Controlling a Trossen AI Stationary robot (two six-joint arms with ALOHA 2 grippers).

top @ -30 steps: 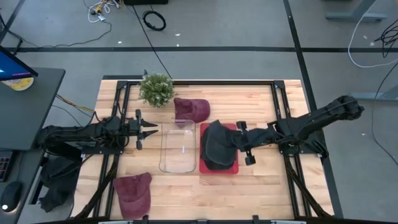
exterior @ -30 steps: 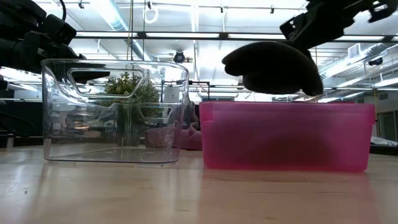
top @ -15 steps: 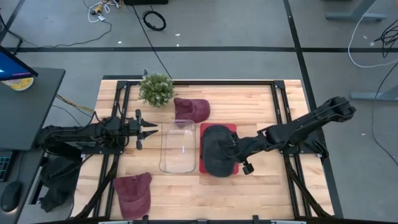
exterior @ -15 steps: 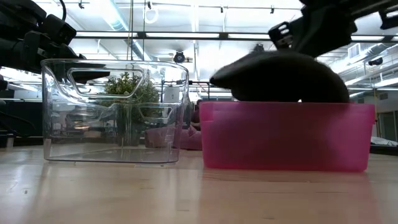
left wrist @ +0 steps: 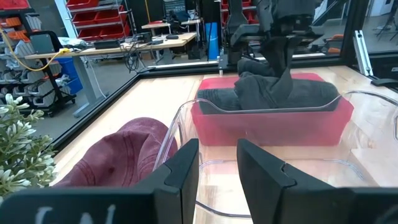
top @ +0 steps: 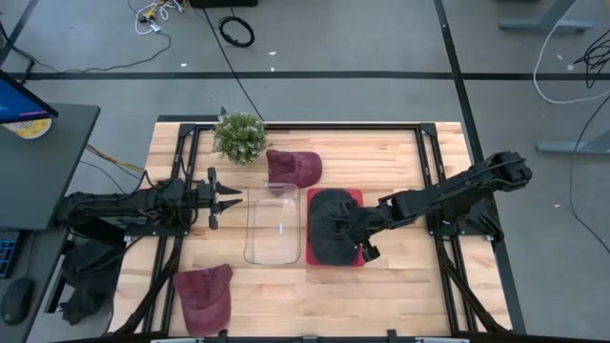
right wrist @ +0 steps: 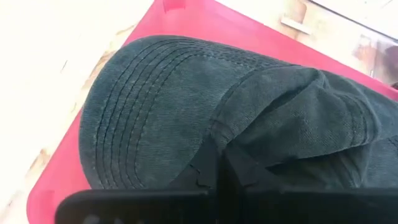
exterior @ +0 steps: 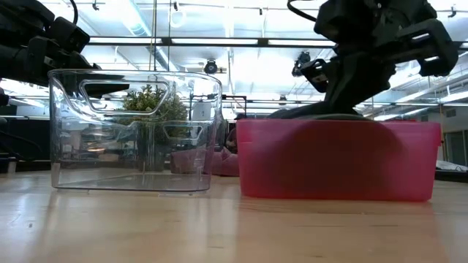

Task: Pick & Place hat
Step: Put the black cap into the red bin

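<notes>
A dark grey hat (top: 331, 227) lies in the pink bin (top: 355, 196) right of the table's middle, brim (right wrist: 134, 118) toward the near side. My right gripper (top: 356, 229) reaches down into the bin from the right and is shut on the hat. In the low view only the hat's top (exterior: 314, 113) shows over the bin's rim (exterior: 336, 124), under the gripper (exterior: 344, 91). My left gripper (top: 233, 198) waits open at the left, level, pointing at the clear bin (top: 274, 225). One maroon hat (top: 294, 168) rests on the table behind the clear bin, another (top: 204, 295) at the near left. My right gripper pinches a fold of the hat's crown cloth (right wrist: 219, 144), close to where the brim joins it, between its two fingers (right wrist: 205, 171). It comes slanting down from the table's right. The hat rests in the pink bin, its crown bunched up around the fingers.
A small potted plant (top: 240, 136) stands at the far left, by the far maroon hat. The clear bin and the pink bin stand side by side in the table's middle. Black frame rails (top: 431, 162) run along the table's sides.
My right gripper has come down and toward the table's near left, tipping more steeply, and stayed shut on the dark hat. The hat, which hung above the pink bin's rim, has sunk into the bin and now lies in it.
</notes>
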